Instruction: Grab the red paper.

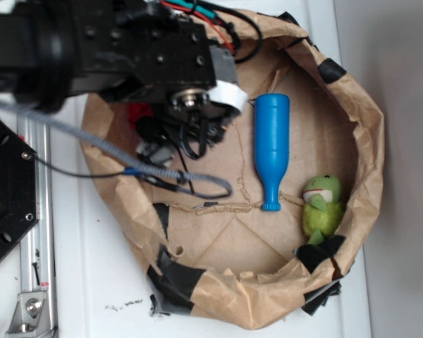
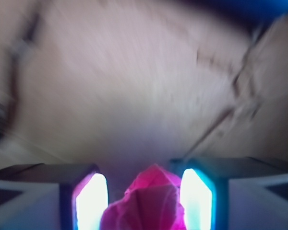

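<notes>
In the wrist view, the red paper (image 2: pixel 146 203) sits low in the middle of the frame, between the two fingers (image 2: pixel 92 201) of the gripper (image 2: pixel 144 201). Whether they squeeze it cannot be told. A blue bottle (image 1: pixel 271 148) lies on the brown paper lining (image 1: pixel 352 155).

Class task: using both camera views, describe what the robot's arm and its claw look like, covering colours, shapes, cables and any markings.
The arm is black and blocky, with visible screws and a round metal hub beside a white band. Red, green and black wires run over its top; a grey braided cable with a blue tie loops below. In the wrist view the claw shows two dark fingers with flat, brightly lit pale pads edged in blue. No markings are readable.
</notes>
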Robot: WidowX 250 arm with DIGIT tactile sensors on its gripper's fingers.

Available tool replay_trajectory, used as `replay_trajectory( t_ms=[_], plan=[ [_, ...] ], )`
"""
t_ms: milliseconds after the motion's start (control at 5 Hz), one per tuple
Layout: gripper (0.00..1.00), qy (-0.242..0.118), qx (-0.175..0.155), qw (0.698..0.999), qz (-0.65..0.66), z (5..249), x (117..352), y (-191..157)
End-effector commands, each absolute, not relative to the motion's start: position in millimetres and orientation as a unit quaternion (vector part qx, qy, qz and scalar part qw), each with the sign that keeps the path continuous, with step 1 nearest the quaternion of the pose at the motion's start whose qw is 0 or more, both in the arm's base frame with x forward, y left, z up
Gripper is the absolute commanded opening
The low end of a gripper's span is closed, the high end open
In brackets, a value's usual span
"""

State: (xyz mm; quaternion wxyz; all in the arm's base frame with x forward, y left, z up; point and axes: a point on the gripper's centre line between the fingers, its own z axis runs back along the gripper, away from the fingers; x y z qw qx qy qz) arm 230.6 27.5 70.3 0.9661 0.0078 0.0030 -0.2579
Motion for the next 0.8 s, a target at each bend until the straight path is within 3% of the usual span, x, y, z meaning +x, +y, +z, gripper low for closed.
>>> replay_trajectory(
  t_ms=[0, 200, 400, 600],
  plan=[
    [0.0, -0.066, 0.005, 0.964, -0.256, 124.8, 269.7, 11.0],
    [0.0, -0.089, 0.014, 0.968, -0.233, 126.7, 281.3, 7.6],
    [0.0, -0.11, -0.014, 0.976, -0.187, 121.3, 289.1, 9.3],
    [0.0, -0.108, -0.014, 0.977, -0.182, 118.1, 286.4, 13.3]
  ],
)
